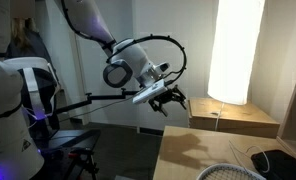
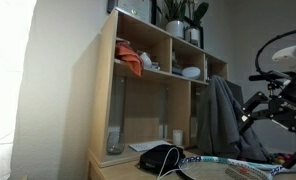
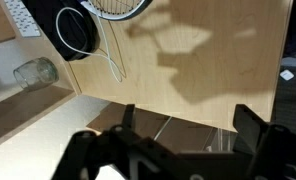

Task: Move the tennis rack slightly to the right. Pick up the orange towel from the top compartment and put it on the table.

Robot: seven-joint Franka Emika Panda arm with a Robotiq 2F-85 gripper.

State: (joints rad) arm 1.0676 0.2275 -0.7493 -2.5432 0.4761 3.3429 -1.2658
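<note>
The pincer (image 1: 169,99) hung with jaws apart above the counter (image 1: 188,150), clear of the tennis rack (image 1: 233,172). The orange towel (image 2: 129,60) sat in the top compartment of the shelf (image 2: 108,100). A sideways push could drag what seemed a dark corded object (image 3: 73,30) alongside.

My end effector (image 1: 171,103) hangs jaws apart in free air above the worktop (image 1: 188,150), w/ bare wood straight below. Further in, the tennis rack (image 2: 223,165) & a black corded item (image 2: 160,158) crowd the strip in front of the shelf unit (image 2: 103,100); a glass jar stands in its lower bay. The orange towel (image 2: 128,60) sits in a top compartment, front open, walls both sides, plants (image 2: 178,15) on the roof; a grey cloth (image 2: 223,120) hangs beside the unit.
</note>
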